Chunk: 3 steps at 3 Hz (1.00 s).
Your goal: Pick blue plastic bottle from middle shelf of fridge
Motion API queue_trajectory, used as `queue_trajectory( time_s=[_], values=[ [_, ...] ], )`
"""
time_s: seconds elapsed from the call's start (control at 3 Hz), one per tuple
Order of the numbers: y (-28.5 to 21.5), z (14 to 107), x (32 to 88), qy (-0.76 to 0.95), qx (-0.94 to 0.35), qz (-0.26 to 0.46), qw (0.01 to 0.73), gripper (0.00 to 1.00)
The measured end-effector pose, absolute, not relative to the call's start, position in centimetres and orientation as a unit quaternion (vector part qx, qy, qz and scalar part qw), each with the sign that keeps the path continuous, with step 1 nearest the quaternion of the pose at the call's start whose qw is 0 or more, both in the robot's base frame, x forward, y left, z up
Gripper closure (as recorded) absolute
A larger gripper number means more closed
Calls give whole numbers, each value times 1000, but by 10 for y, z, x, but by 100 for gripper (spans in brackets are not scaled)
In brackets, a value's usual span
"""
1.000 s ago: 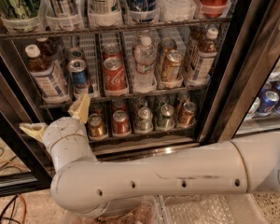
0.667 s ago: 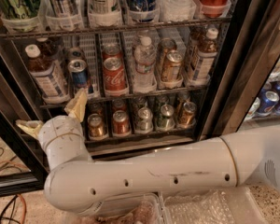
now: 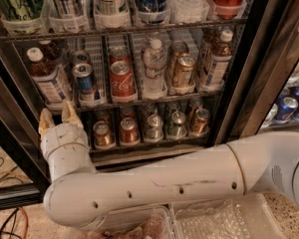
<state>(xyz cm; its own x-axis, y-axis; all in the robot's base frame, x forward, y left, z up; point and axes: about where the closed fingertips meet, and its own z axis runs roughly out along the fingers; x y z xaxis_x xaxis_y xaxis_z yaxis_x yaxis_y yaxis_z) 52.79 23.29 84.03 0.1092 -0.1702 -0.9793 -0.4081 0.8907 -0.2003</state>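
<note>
The blue plastic bottle [image 3: 46, 78], with brown drink, a white cap and a blue-and-white label, stands at the left end of the middle shelf [image 3: 154, 99] of the fridge [image 3: 239, 83]. A similar bottle [image 3: 217, 59] stands at the right end. My gripper [image 3: 57, 116] points upward just below the shelf's front edge, under the left bottle and apart from it. Its tan fingers [image 3: 70, 112] are open and empty. My white arm crosses the lower part of the view.
A blue drink can [image 3: 84, 81], a red cola can [image 3: 121, 78], a clear water bottle [image 3: 154, 68] and a gold can [image 3: 182, 68] share the shelf. Short cans [image 3: 154, 126] fill the rack below. Blue cans [image 3: 289, 106] sit behind the right door. Cables [image 3: 5, 223] lie at the lower left.
My gripper has moved slightly left below the middle shelf's left end. Its fingers now point upward and stand closer together than before.
</note>
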Motion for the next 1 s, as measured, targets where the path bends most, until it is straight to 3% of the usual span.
queue_trajectory(
  time_s=[0.33,1.0],
  values=[
    [234,843,532,660,-218,81,715,43],
    [249,853,547,648,-224,91,722,44]
  ],
)
